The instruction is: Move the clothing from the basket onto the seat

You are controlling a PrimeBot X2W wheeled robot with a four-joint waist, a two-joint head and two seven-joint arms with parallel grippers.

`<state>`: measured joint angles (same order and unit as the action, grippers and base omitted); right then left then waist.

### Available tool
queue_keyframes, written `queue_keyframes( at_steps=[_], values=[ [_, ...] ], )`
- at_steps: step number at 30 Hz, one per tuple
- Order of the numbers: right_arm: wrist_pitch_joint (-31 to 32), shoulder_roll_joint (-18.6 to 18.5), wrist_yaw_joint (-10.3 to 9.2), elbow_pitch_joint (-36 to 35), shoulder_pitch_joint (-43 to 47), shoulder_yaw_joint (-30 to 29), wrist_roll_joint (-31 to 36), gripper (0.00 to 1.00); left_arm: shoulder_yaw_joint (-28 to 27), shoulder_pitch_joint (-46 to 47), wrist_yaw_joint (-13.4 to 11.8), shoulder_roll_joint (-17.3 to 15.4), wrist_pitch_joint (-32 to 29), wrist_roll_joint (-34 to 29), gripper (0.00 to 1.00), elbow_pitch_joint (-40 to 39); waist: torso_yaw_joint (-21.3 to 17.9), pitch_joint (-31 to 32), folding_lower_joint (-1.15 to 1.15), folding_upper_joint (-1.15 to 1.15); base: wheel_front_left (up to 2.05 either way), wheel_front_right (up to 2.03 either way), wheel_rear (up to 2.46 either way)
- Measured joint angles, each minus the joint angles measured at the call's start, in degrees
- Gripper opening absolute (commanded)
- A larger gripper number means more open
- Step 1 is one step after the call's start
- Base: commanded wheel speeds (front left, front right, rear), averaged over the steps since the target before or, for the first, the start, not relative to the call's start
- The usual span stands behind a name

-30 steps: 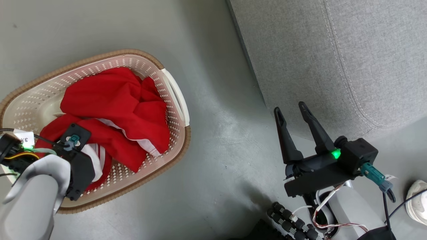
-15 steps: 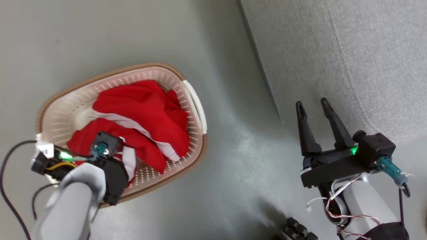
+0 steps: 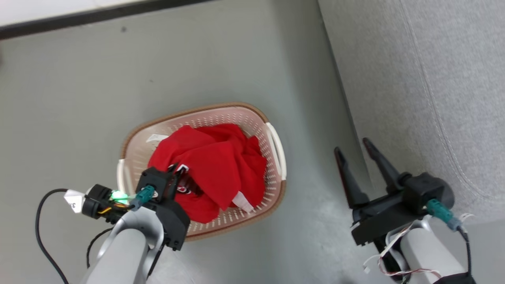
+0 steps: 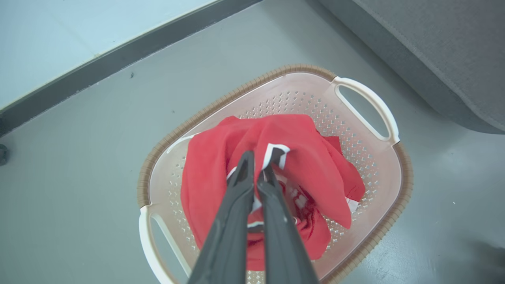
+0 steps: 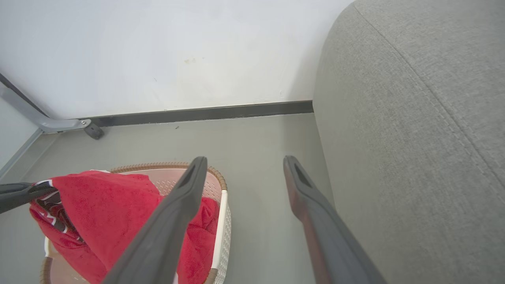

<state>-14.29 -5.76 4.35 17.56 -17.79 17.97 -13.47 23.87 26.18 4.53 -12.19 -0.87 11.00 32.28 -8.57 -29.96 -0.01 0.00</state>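
1. Grey floor [image 3: 79, 98] carries the basket [image 3: 205, 109], near the seat [image 3: 434, 79].
2. Left claw [image 4: 257, 165] is pinched tight on the red clothing [image 4: 315, 157]; one fold stands above the rim and the rest lies in the basket.
3. Right claw [image 3: 352, 146] stands wide, holding nothing, between basket and seat.

I cannot read the numerals [image 4: 300, 203] on the clothing [image 3: 221, 165]: folds cover them. Clothing hides most of the basket [image 3: 221, 118] floor. The seat [image 3: 414, 79] runs off the head view's right edge.
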Motion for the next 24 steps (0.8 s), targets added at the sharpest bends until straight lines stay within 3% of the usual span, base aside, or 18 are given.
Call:
queue_keyframes(
  at_steps=[12, 24],
  values=[
    [0.00, 1.38, 1.89, 2.89, 0.50, 10.53, 2.61, 1.00, 3.25, -0.72, 0.03, 3.61, 2.59, -0.11, 0.00, -3.99, 7.23, 10.09, 0.00, 0.00, 0.00, 0.00, 0.00],
    [0.00, 2.07, 2.31, 2.70, 0.59, 18.80, 2.69, 1.00, 4.80, -4.64, 0.00, 3.41, 2.96, -0.43, 0.00, -10.13, 12.08, 18.24, 0.00, -0.01, 0.00, 0.00, 0.00]
  ],
)
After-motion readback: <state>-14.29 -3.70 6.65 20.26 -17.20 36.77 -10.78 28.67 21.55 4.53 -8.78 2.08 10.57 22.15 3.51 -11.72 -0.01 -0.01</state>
